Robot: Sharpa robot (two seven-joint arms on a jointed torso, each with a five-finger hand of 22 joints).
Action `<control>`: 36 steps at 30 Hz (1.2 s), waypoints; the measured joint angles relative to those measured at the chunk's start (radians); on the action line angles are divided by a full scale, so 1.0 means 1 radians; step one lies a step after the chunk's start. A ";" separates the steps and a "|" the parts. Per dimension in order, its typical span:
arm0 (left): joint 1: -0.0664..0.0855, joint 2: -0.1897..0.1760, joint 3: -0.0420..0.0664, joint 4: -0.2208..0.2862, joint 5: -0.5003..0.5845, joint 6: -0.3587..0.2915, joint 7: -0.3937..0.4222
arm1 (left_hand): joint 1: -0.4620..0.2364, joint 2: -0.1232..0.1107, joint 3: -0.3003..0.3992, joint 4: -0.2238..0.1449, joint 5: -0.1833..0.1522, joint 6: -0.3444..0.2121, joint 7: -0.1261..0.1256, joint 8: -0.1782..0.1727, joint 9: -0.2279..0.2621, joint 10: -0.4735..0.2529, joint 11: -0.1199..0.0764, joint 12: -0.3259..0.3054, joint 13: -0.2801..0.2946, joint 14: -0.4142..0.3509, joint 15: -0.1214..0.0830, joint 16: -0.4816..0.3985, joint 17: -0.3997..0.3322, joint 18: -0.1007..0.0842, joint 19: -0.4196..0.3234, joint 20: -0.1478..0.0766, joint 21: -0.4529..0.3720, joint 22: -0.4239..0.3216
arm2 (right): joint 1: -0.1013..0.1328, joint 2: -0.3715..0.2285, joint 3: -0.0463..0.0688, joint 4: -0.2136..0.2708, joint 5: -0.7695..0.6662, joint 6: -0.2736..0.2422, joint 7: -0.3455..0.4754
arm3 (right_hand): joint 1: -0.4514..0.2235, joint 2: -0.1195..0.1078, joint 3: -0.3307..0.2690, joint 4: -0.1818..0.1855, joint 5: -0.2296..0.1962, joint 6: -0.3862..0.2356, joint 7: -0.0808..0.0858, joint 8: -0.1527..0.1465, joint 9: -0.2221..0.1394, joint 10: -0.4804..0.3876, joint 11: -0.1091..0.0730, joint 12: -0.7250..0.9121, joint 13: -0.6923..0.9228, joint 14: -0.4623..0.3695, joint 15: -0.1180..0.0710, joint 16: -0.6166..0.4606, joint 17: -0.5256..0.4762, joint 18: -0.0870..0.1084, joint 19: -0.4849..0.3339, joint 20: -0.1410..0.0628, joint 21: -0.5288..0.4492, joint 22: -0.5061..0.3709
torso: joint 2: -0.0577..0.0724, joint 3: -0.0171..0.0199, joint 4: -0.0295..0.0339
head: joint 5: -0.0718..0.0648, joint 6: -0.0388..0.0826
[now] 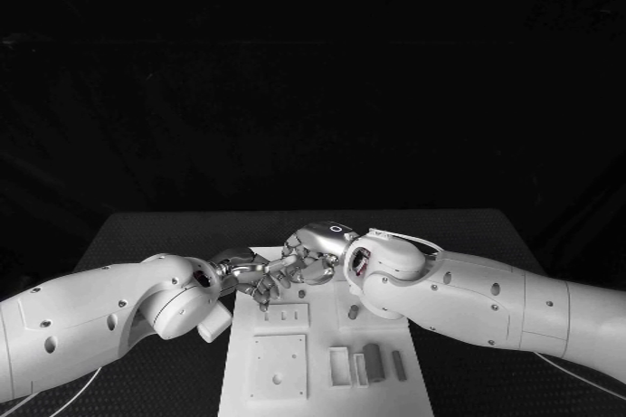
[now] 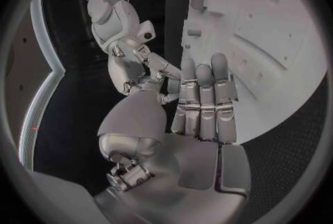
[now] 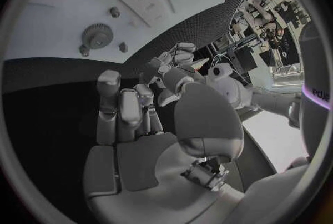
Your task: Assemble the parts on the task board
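Task board (image 1: 280, 363) is lying mid-tabletop (image 1: 156, 227), running toward me. I'm seeing my left hand (image 1: 251, 279) hovering over its far left edge, fingers straight and together, holding nothing. Grey parts (image 1: 372, 363) are sitting at the board's near right corner. My right hand (image 1: 313, 250) is hanging over the far end, fingers curled, nothing in it. Dark tabletop is flanking both long edges.

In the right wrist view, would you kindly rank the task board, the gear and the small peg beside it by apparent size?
1. task board
2. gear
3. small peg

Nearness to the camera hardly matters: all three lie on one surface.
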 measured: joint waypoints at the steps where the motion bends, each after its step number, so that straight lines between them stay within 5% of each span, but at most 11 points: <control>1: 0.000 0.000 0.000 0.001 0.001 -0.003 -0.001 | 0.010 0.003 0.000 0.000 0.000 0.011 -0.005 0.005 0.003 0.006 -0.003 0.011 0.008 0.006 -0.006 0.012 0.003 0.000 0.009 -0.002 0.009 0.008 | -0.001 0.000 0.000 0.000 0.000 0.000 0.000 | 0.000 0.000 0.000 0.000 0.000 0.000 0.000 0.000 0.000 0.000 0.000 0.000 0.000 0.000 0.000 0.000 0.000 0.000 0.000 0.000 0.000 0.000 | 0.000 0.0002 0.0000 | 0.000 -0.001; 7: 0.000 0.001 0.000 0.007 0.005 -0.020 -0.009 | 0.060 -0.025 0.081 0.000 0.010 0.065 -0.030 0.037 0.035 0.022 -0.028 0.116 0.087 0.035 -0.036 0.119 0.016 0.000 0.044 -0.034 0.078 0.087 | -0.004 0.000 0.000 0.007 0.002 0.001 0.000 | 0.000 0.000 0.000 0.000 0.000 0.000 0.000 0.000 0.000 0.000 0.000 0.000 0.000 0.000 0.000 0.000 0.000 0.000 0.000 0.000 0.000 0.000 | 0.000 0.0004 0.0001 | 0.000 -0.005; 10: 0.000 0.001 0.000 0.009 0.014 -0.023 -0.017 | 0.087 -0.011 0.110 -0.002 0.031 0.049 -0.031 0.050 0.083 -0.002 -0.033 0.171 0.119 0.019 -0.051 0.173 0.013 0.000 0.038 -0.044 0.103 0.128 | -0.005 0.000 -0.001 0.009 0.002 0.002 0.000 | 0.000 0.000 0.000 0.000 0.000 0.000 0.000 0.000 0.000 0.000 0.000 0.000 0.000 0.000 0.000 0.000 0.000 0.000 0.000 0.000 0.000 0.000 | 0.000 0.0003 0.0003 | 0.000 -0.006; 13: 0.000 0.001 0.000 0.011 0.021 -0.023 -0.025 | 0.095 -0.004 0.110 -0.002 0.031 0.023 -0.035 0.076 0.168 -0.023 -0.036 0.227 0.132 0.001 -0.059 0.229 -0.001 -0.006 0.027 -0.055 0.125 0.168 | -0.005 0.001 -0.001 0.007 0.003 0.003 0.000 | 0.000 0.000 0.000 0.000 0.000 0.000 0.000 0.000 0.000 0.000 0.000 0.000 0.000 0.000 0.000 0.000 -0.002 0.000 0.000 0.000 0.000 0.000 | 0.000 -0.0002 0.0006 | -0.001 -0.007; 19: 0.000 -0.001 0.000 0.015 0.028 -0.022 -0.043 | 0.069 -0.025 0.118 0.001 0.016 0.000 -0.045 0.115 0.360 -0.052 -0.047 0.309 0.119 -0.024 -0.071 0.307 -0.052 -0.015 0.029 -0.070 0.127 0.207 | -0.005 0.000 -0.001 0.004 0.003 0.004 0.000 | 0.000 0.000 -0.001 -0.001 0.000 0.000 0.000 0.000 0.001 0.000 0.000 0.000 0.000 0.000 0.000 0.000 -0.002 0.000 0.000 0.000 0.000 0.000 | 0.000 -0.0014 0.0008 | -0.002 -0.009; 23: 0.000 -0.002 0.000 0.017 0.029 -0.027 -0.052 | 0.042 -0.036 0.132 -0.003 0.016 -0.006 -0.052 0.130 0.570 -0.080 -0.057 0.386 0.099 -0.046 -0.080 0.372 -0.102 -0.016 0.036 -0.080 0.127 0.236 | -0.005 0.000 -0.001 0.003 0.003 0.005 0.000 | 0.000 0.000 -0.001 -0.001 0.000 0.000 0.000 0.000 0.001 0.000 0.000 0.000 0.000 0.000 0.000 0.000 -0.002 0.000 0.000 0.000 0.000 0.000 | -0.001 -0.0016 0.0012 | -0.002 -0.010; 27: 0.000 -0.002 0.000 0.020 0.029 -0.036 -0.057 | -0.006 -0.032 0.136 -0.002 0.028 0.000 -0.066 0.141 0.719 -0.105 -0.066 0.452 0.097 -0.056 -0.090 0.423 -0.129 -0.016 0.042 -0.086 0.127 0.259 | -0.006 0.002 -0.002 0.002 0.004 0.006 0.000 | 0.000 0.000 -0.001 -0.001 0.000 0.000 0.000 -0.001 0.006 0.000 0.000 0.000 0.000 0.000 0.000 0.000 -0.002 0.000 0.000 0.000 0.000 0.000 | -0.001 -0.0016 0.0014 | -0.003 -0.012; 32: -0.001 -0.002 0.000 0.027 0.029 -0.046 -0.061 | -0.050 -0.070 0.139 0.001 0.033 -0.004 -0.070 0.141 0.838 -0.135 -0.066 0.502 0.094 -0.075 -0.091 0.452 -0.158 -0.017 0.042 -0.086 0.120 0.273 | -0.008 0.006 -0.004 -0.005 0.004 0.008 0.000 | 0.000 0.000 0.000 -0.003 0.000 0.000 0.000 -0.003 0.006 0.000 0.000 -0.004 0.000 0.000 0.000 0.000 -0.002 0.000 0.000 0.000 0.000 0.000 | -0.001 -0.0016 0.0015 | -0.003 -0.013; 36: -0.001 -0.001 0.000 0.029 0.027 -0.053 -0.063 | -0.066 -0.087 0.145 -0.001 0.037 -0.005 -0.071 0.141 0.855 -0.149 -0.066 0.525 0.092 -0.082 -0.091 0.462 -0.171 -0.017 0.042 -0.086 0.119 0.278 | -0.011 0.008 -0.006 -0.010 0.004 0.010 0.000 | 0.000 0.000 0.001 -0.004 0.000 0.000 0.000 -0.004 0.007 0.000 0.000 -0.004 0.000 0.000 0.000 0.000 -0.002 0.000 0.000 0.000 0.000 0.000 | -0.001 -0.0014 0.0015 | -0.003 -0.014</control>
